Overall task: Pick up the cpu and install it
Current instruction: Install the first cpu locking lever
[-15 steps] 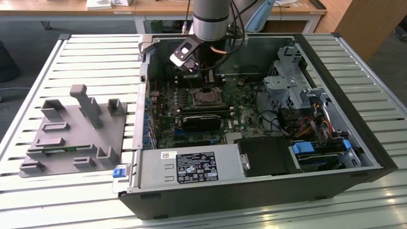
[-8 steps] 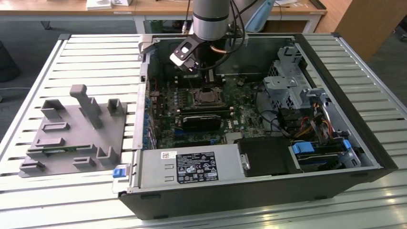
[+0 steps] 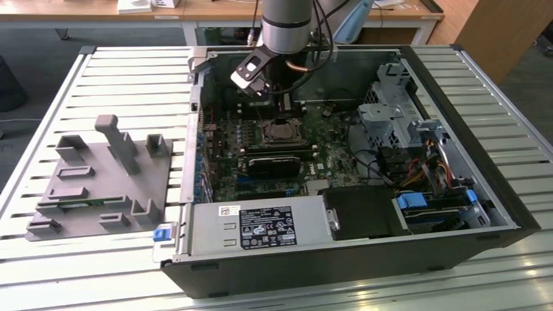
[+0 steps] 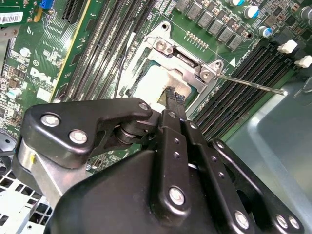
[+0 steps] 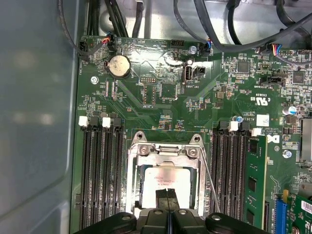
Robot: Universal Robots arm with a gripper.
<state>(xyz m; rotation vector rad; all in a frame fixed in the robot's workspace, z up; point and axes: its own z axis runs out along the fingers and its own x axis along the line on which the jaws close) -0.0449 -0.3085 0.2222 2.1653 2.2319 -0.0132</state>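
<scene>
The slatted table bears an open case, cpu in its socket.

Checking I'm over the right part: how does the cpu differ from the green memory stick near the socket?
The cpu is square with a silver-grey top; the memory stick is long and green with black chips. The cpu lies flat inside the socket frame; the memory stick sits in a slot off to one side. The gripper is over the cpu, apart from the memory stick. Both are on the motherboard.
</scene>
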